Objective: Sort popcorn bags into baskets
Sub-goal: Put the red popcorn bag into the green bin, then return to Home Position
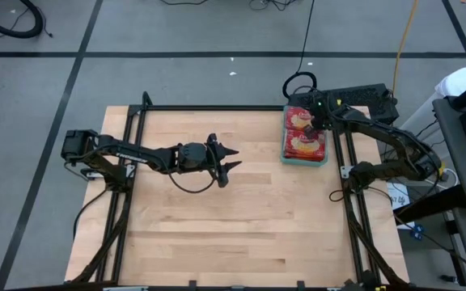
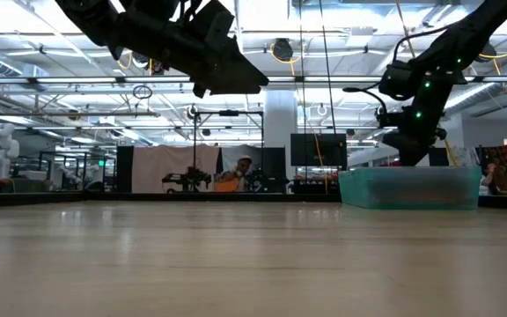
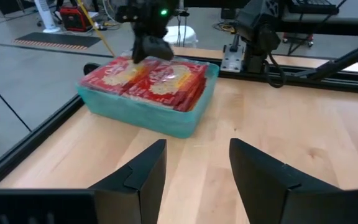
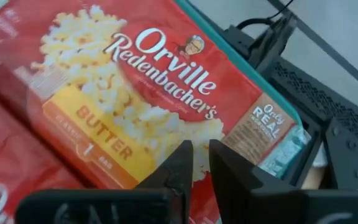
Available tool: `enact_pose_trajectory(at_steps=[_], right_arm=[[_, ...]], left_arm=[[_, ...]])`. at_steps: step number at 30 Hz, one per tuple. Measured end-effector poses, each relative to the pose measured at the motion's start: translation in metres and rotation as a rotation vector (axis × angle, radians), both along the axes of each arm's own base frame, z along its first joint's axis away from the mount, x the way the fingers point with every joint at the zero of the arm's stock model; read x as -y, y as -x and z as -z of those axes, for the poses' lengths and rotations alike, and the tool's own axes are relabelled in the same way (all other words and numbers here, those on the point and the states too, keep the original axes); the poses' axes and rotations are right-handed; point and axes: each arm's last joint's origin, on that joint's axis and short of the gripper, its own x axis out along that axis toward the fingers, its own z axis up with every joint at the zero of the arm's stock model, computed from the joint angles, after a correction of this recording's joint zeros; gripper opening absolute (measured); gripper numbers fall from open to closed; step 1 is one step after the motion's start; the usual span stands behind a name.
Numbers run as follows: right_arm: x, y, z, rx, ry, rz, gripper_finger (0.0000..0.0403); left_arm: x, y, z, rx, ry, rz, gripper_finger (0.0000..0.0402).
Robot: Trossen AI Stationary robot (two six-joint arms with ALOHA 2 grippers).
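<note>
1. The popcorn bags point(image 1: 304, 133) all lie packed in the teal basket point(image 1: 303, 161), which sits at the far right edge of the counter point(image 1: 233, 218), just beside the right rail. No bag shows anywhere else on the counter, so the sorting looks finished or nearly so.
2. The right gripper point(image 4: 201, 163) hangs directly over the far end of the basket, above an Orville Redenbacher's butter bag point(image 4: 135, 112). Its fingers are nearly together with only a thin gap, and nothing is held between them; the bag lies flat beneath.
3. The left gripper point(image 3: 197, 174) waits over the bare middle of the counter, well apart from the basket, fingers spread and empty.
4. What seems left: the right arm pulling clear of the basket.
</note>
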Motion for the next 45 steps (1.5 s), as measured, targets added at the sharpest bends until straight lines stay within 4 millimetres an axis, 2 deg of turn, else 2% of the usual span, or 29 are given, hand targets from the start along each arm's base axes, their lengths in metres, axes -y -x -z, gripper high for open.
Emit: enact_pose_trajectory(at_steps=[6, 10, 14, 17, 19, 23, 28, 31, 34, 37, 40, 45], right_arm=[[0.004, -0.003, 0.001, -0.007, 0.039, 0.001, 0.0043], [-0.008, -0.004, -0.019, 0.062, 0.115, -0.021, 0.0043], [-0.033, -0.009, -0.043, 0.222, 0.148, -0.107, 0.0043], [-0.056, -0.018, -0.057, 0.408, 0.123, -0.267, 0.0043], [-0.073, -0.024, -0.060, 0.531, 0.108, -0.387, 0.0043], [-0.107, -0.034, -0.061, 0.715, 0.110, -0.552, 0.0043], [-0.143, -0.045, -0.049, 0.816, 0.219, -0.712, 0.0043], [-0.160, -0.049, -0.038, 0.839, 0.288, -0.774, 0.0043], [-0.172, -0.049, -0.025, 0.845, 0.326, -0.822, 0.0041], [-0.179, -0.046, -0.013, 0.821, 0.326, -0.868, 0.0028], [-0.183, -0.041, -0.003, 0.808, 0.311, -0.895, 0.0006], [-0.185, -0.034, 0.016, 0.778, 0.272, -0.897, 0.0002]], left_arm=[[0.010, 0.000, 0.000, 0.000, 0.001, 0.031, 0.0162], [0.016, 0.000, 0.000, -0.001, -0.004, 0.049, 0.0154], [0.017, -0.001, -0.002, 0.011, -0.033, 0.059, 0.0153], [0.016, -0.001, -0.005, 0.031, -0.086, 0.040, 0.0153], [0.015, -0.002, -0.007, 0.052, -0.099, 0.021, 0.0152], [0.022, 0.008, -0.025, 0.090, -0.087, 0.036, 0.0132], [0.035, 0.028, -0.033, 0.094, -0.087, 0.081, 0.0058], [0.039, 0.044, -0.027, 0.077, -0.090, 0.084, 0.0011], [0.037, 0.060, -0.007, 0.029, -0.070, 0.034, 0.0008], [0.034, 0.068, 0.005, 0.062, -0.048, -0.005, 0.0009], [0.035, 0.074, 0.017, 0.069, -0.078, 0.001, 0.0009], [0.032, 0.088, 0.032, 0.122, -0.129, -0.001, 0.0010]])
